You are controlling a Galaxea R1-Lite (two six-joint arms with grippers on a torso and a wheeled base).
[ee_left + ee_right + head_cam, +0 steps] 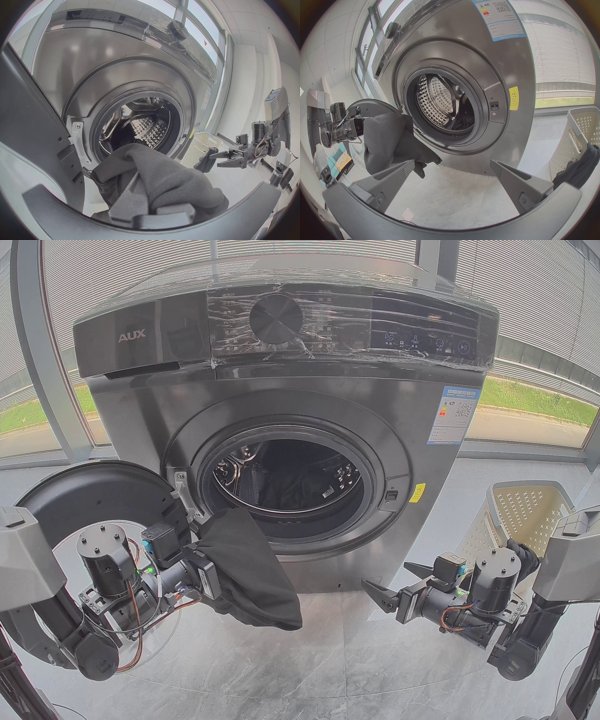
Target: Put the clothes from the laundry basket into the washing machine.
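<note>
Gripping a dark garment, left jaws face the washing machine; right jaws open

The right claw is seen with its two fingers spread wide apart and nothing between them, above the tiled floor. The washing machine is faced, with its door swung open. Dark clothes are seen low inside the drum. A dark garment is held up at the end of the left arm, before the door and just beside the drum opening. The laundry basket is stood on the floor at the machine's other side, with a dark cloth draped over its rim.
</note>
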